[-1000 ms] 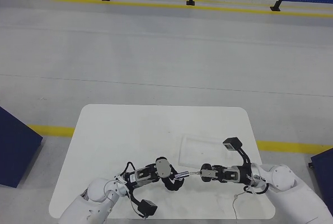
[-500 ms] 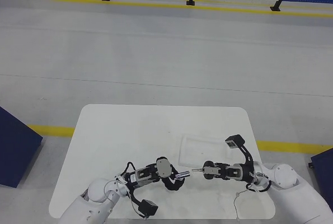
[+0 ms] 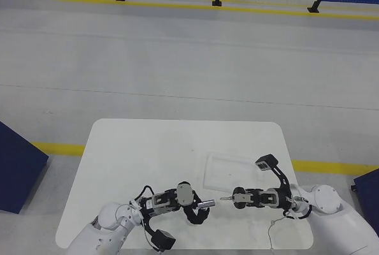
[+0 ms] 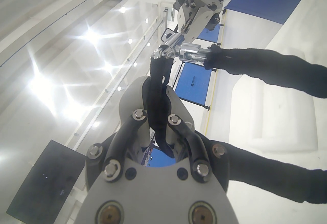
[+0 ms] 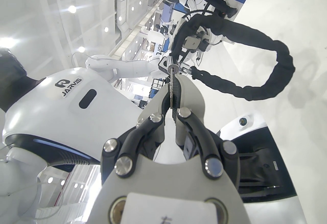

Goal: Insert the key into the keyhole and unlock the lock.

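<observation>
My left gripper (image 3: 190,204) is shut on the black cable of the lock (image 4: 154,97), held above the front of the white table (image 3: 144,153). The lock's silver cylinder (image 3: 204,205) sticks out toward the right arm, and the cable loops back around (image 5: 255,66). My right gripper (image 3: 235,197) is shut on the key (image 3: 225,198), whose blade points at the cylinder's round end face (image 5: 171,66). From above, a small gap shows between key tip and cylinder. In the left wrist view the key (image 4: 170,37) sits right at the cylinder (image 4: 190,52); I cannot tell whether they touch.
A clear, flat tray (image 3: 230,167) lies on the table behind the right arm. Both grippers hang close to the table's front edge. Blue panels (image 3: 7,166) stand beside the table on the floor.
The right gripper drew the key back from the lock, opening a small gap where they met one second ago. Both grippers have shifted slightly toward the table's front edge.
</observation>
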You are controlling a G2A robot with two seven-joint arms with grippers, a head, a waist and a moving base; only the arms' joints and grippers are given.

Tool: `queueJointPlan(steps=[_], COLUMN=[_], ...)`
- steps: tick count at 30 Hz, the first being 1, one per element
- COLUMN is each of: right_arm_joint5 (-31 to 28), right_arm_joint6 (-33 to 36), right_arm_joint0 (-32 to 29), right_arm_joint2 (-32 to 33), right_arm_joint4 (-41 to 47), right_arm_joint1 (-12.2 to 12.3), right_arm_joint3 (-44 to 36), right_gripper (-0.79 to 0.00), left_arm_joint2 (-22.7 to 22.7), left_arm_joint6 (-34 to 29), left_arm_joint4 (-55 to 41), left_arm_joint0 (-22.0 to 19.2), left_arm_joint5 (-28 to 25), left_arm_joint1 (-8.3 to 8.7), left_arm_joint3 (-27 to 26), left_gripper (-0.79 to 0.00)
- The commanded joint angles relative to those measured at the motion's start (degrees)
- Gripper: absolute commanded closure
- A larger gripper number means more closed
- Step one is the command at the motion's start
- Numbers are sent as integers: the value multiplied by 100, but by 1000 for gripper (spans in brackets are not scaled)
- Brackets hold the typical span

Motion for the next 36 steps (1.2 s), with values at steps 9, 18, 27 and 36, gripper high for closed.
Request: queueJointPlan(steps=[9, 18, 27, 36], right_arm_joint5=[19, 45, 26, 8], right_arm_joint6=[-29, 42, 23, 5], right_arm_joint0=[-4, -34, 11, 72], right_arm_joint2=[-1, -7, -32, -52], right_arm_joint4=[-20, -204, -256, -312], right_arm_joint1=[-2, -56, -120, -184], right_arm_joint3=[-8, -93, -85, 0], right_gripper=[0, 0, 0, 0], left_arm_joint2=[-2, -2, -2, -2], left_arm_joint6=[-5, -5, -5, -5], left_arm_joint4=[7, 7, 7, 7], left_arm_joint0=[-2, -2, -2, -2], left_arm_joint5=[0, 0, 0, 0], left_arm_joint1=[0, 0, 0, 0], left_arm_joint3=[3, 3, 3, 3], left_gripper=[0, 0, 0, 0])
